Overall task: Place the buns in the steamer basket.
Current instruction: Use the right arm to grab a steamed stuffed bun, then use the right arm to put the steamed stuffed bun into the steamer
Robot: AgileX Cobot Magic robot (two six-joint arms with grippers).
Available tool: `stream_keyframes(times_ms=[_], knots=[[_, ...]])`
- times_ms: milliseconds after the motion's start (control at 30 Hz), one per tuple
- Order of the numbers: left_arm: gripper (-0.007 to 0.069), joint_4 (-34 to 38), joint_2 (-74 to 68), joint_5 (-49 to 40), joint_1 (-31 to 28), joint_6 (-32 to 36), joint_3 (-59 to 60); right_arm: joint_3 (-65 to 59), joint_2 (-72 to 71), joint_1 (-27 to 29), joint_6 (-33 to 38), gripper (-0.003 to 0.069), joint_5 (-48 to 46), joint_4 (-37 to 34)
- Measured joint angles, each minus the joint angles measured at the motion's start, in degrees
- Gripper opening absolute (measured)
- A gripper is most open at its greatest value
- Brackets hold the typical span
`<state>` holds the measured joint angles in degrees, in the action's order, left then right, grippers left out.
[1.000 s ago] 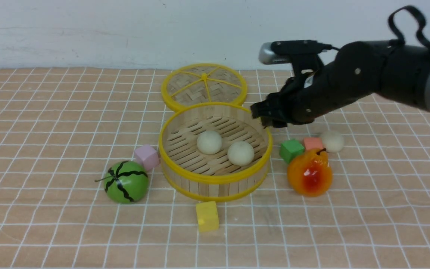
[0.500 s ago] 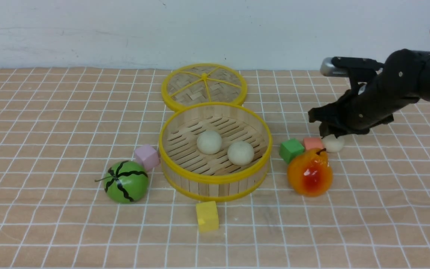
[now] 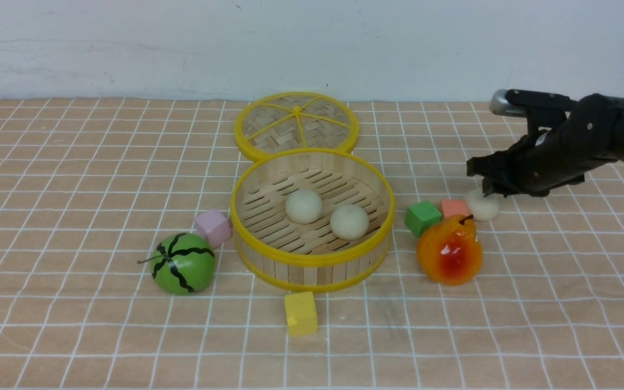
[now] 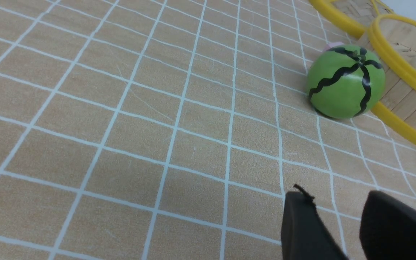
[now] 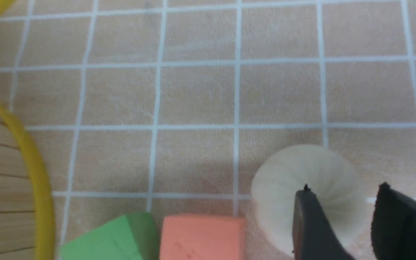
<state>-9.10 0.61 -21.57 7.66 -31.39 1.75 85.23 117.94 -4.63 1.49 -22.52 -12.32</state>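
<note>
The steamer basket (image 3: 312, 261) stands mid-table with two buns inside, one (image 3: 304, 206) and another (image 3: 349, 222). The third bun (image 3: 483, 208) lies on the cloth to the right, touching the salmon cube. My right gripper (image 3: 486, 187) hovers just above it, open and empty. In the right wrist view the bun (image 5: 280, 187) sits under the gripper (image 5: 345, 189), with one finger over its middle. The basket rim shows there too (image 5: 38, 173). My left gripper (image 4: 338, 195) is open and empty over bare cloth. It is out of the front view.
The woven lid (image 3: 296, 125) lies behind the basket. A green watermelon toy (image 3: 183, 264) and pink cube (image 3: 213, 227) sit left of it, and a yellow cube (image 3: 300, 313) in front. A green cube (image 3: 423, 218), salmon cube (image 3: 454, 207) and orange-red pear (image 3: 449, 250) crowd the third bun.
My right gripper has moved from over the basket's right rim rightward and down to just above the third bun. The buns and other things have not moved.
</note>
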Motion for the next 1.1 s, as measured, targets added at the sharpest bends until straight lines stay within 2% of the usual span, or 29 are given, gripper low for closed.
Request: stream_keyframes(times_ms=[167, 267, 367, 400, 433, 500, 733, 900, 1067, 1100], knots=[[0.0238, 0.00, 0.00, 0.00, 0.00, 0.00, 0.00, 0.00, 2.89, 0.00, 0.00, 0.0244, 1.68, -0.63], [0.0238, 0.00, 0.00, 0.00, 0.00, 0.00, 0.00, 0.05, 3.30, 0.00, 0.00, 0.0210, 2.87, -0.69], [0.0238, 0.00, 0.00, 0.00, 0.00, 0.00, 0.00, 0.05, 3.19, 0.00, 0.00, 0.0094, 3.35, -0.86], [0.0238, 0.00, 0.00, 0.00, 0.00, 0.00, 0.00, 0.05, 3.19, 0.00, 0.00, 0.0086, 3.35, -0.86], [0.0238, 0.00, 0.00, 0.00, 0.00, 0.00, 0.00, 0.05, 2.97, 0.00, 0.00, 0.0027, 3.35, -1.02], [0.0238, 0.00, 0.00, 0.00, 0.00, 0.00, 0.00, 0.05, 2.43, 0.00, 0.00, 0.0004, 3.12, -1.28], [0.0238, 0.00, 0.00, 0.00, 0.00, 0.00, 0.00, 0.06, -1.47, -1.43, 0.92, 0.0002, 1.68, -5.42], [0.0238, 0.00, 0.00, 0.00, 0.00, 0.00, 0.00, 2.90, -4.29, -7.24, 4.12, 0.0002, 1.68, -8.30], [0.0238, 0.00, 0.00, 0.00, 0.00, 0.00, 0.00, 4.53, -3.94, -15.30, 9.19, 0.0002, 5.34, -9.77], [0.0238, 0.00, 0.00, 0.00, 0.00, 0.00, 0.00, 4.52, -3.94, -15.30, 9.37, 0.0002, 5.52, -9.81]])
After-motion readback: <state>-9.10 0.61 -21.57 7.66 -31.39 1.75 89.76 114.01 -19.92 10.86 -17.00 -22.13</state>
